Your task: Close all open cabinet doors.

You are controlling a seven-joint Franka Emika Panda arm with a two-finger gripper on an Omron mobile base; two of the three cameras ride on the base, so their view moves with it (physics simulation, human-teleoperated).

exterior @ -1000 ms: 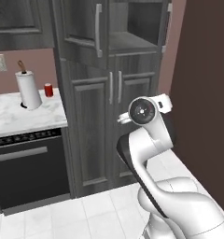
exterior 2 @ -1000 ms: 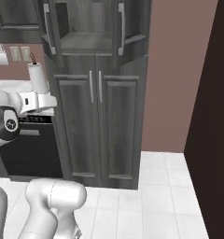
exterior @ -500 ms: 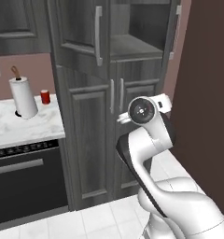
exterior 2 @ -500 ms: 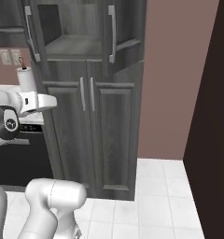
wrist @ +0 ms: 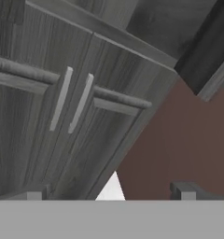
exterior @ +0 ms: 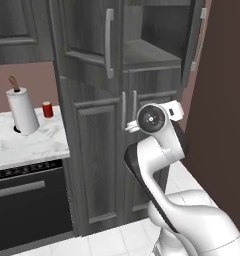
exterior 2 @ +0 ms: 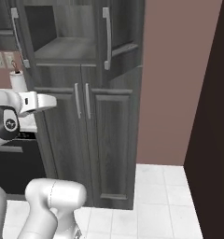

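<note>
Cabinetry in dark charcoal wood grain stands as one tall unit ahead of the robot, beside a brownish-pink wall (exterior 2: 179,70) on its right. The two upper cabinet doors are swung open: the upper left door (exterior: 87,35) and the upper right door (exterior 2: 125,32) both angle out toward the robot, each with a long vertical silver bar handle, leaving the bare shelf (exterior 2: 69,46) between them exposed. In the left base view the upper right door (exterior: 194,40) shows edge-on, near the wall. Below the shelf, the two lower cabinet doors sit flush and shut, the lower left door (exterior 2: 62,140) and the lower right door (exterior 2: 114,140) meeting at the middle, with their silver bar handles just beside each other. The hand view shows the same pair of lower handles (wrist: 71,100) tilted, with the wall to the right and a wedge of white tiled floor (wrist: 111,189) below.

The white arm's two-finger gripper (wrist: 109,190) hangs in front of the lower doors, near them but touching nothing; its two dark finger tips (wrist: 184,190) stand well apart with nothing between them.

To the left, a white marble counter (exterior: 37,147) carries a white paper-towel roll on a holder (exterior: 22,110) and a small red cup (exterior: 47,109), just beside each other. Under the counter is a black dishwasher front (exterior: 27,200).
</note>
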